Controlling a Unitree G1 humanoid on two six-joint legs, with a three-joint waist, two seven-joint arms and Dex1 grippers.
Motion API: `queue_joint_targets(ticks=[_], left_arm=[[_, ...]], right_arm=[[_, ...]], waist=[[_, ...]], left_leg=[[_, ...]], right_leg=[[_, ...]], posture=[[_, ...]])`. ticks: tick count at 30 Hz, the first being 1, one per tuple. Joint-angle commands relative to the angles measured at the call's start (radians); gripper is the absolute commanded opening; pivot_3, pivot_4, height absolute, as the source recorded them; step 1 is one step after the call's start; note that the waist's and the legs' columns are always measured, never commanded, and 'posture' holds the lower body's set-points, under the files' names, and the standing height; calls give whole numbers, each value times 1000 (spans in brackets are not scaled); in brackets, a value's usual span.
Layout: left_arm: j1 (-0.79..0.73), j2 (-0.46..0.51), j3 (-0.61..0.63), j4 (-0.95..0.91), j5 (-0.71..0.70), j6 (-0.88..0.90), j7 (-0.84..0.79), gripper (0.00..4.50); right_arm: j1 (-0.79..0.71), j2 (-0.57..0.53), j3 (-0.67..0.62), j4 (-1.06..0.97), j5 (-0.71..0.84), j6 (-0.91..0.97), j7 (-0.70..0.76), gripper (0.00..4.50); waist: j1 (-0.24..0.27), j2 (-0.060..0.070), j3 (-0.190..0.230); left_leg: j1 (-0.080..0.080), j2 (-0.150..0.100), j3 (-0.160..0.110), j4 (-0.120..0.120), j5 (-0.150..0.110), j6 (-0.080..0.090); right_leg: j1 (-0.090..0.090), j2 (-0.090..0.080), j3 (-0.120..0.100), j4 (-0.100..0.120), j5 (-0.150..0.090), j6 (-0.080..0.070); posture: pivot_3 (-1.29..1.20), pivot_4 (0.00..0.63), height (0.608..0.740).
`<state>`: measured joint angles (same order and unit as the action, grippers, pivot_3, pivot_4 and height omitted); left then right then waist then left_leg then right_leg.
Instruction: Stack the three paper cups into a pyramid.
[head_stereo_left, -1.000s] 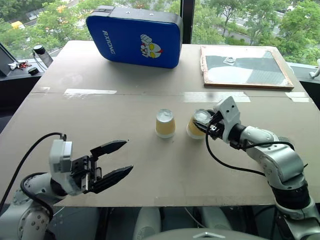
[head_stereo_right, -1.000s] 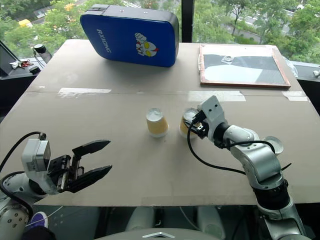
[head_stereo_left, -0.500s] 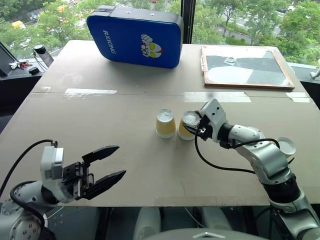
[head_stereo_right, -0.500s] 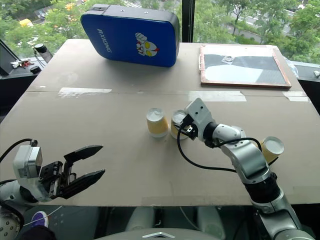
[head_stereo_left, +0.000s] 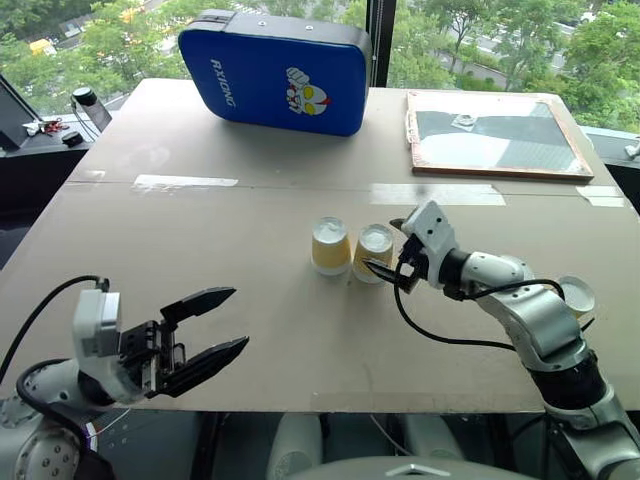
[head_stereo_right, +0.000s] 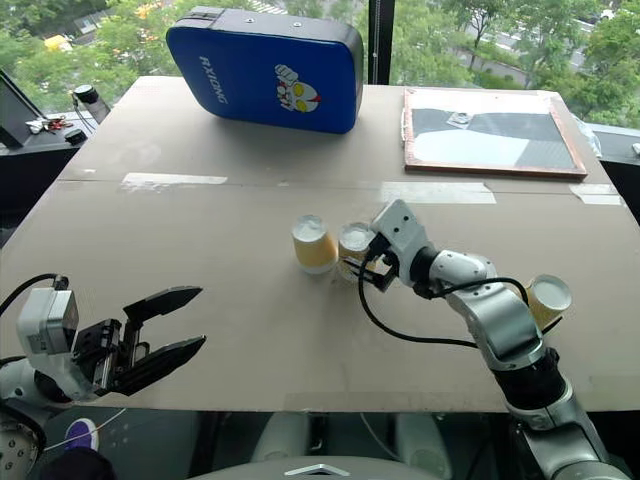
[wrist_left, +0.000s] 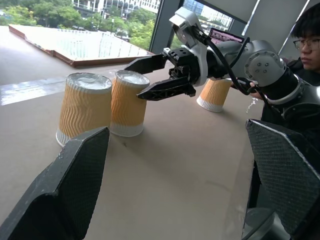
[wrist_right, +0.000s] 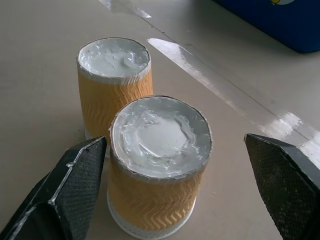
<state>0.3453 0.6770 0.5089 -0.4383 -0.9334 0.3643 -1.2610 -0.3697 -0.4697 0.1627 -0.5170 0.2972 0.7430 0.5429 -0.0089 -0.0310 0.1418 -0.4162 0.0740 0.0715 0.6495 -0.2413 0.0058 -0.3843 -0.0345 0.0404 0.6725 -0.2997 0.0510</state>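
Two yellow-tan paper cups stand upside down side by side mid-table, the left cup (head_stereo_left: 330, 247) and the right cup (head_stereo_left: 375, 252) nearly touching. My right gripper (head_stereo_left: 388, 248) is open, its fingers (wrist_right: 75, 185) on either side of the right cup (wrist_right: 159, 165) without gripping it. The third paper cup (head_stereo_left: 577, 297) stands upside down near the table's right edge, partly hidden behind my right arm, and it also appears as the far cup (wrist_left: 214, 94) in the left wrist view. My left gripper (head_stereo_left: 238, 318) hangs open and empty near the front left edge.
A blue padded case (head_stereo_left: 275, 70) lies at the back of the brown table (head_stereo_left: 200, 230). At the back right lies a wood-framed board (head_stereo_left: 490, 135). A person (wrist_left: 307, 35) sits beyond the table's right side. Tape strips cross the table's middle seam.
My right gripper carried the right cup leftward until it stood next to the left cup, then opened and let it go. The left gripper stays open and about where it was.
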Motion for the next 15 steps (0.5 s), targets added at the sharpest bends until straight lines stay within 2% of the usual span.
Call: queue_joint_targets(ticks=[1,5,9,12,15], left_arm=[[-49,23,-38,-42,-33,24,0,4500],[-158,46,-137,-3,-21,60,-33,4500],[-254,53,-215,48,-11,84,-68,4500],[-299,58,-251,91,0,93,-103,4500],[-334,63,-285,133,16,93,-146,4500]], right_arm=[[30,-37,-177,-134,99,35,18,4444],[120,-131,-426,-255,209,133,29,4444],[308,-206,-620,-336,196,219,-15,4444],[446,-198,-692,-374,181,253,-49,4444],[533,-135,-741,-394,171,261,-108,4444]], waist=[[-2,0,0],[-1,0,0],[-1,0,0],[-7,0,0],[-11,0,0]], left_leg=[[0,0,0,0,0,0],[0,0,0,0,0,0],[0,0,0,-1,0,0],[1,0,0,-1,0,0],[2,0,0,-1,0,0]], right_leg=[[0,0,0,0,0,0],[0,1,0,0,0,0],[1,1,0,-2,0,0],[2,1,0,-2,0,0],[2,2,1,-2,0,0]], posture=[[0,150,740],[0,150,740],[0,150,740],[0,150,740],[0,150,740]])
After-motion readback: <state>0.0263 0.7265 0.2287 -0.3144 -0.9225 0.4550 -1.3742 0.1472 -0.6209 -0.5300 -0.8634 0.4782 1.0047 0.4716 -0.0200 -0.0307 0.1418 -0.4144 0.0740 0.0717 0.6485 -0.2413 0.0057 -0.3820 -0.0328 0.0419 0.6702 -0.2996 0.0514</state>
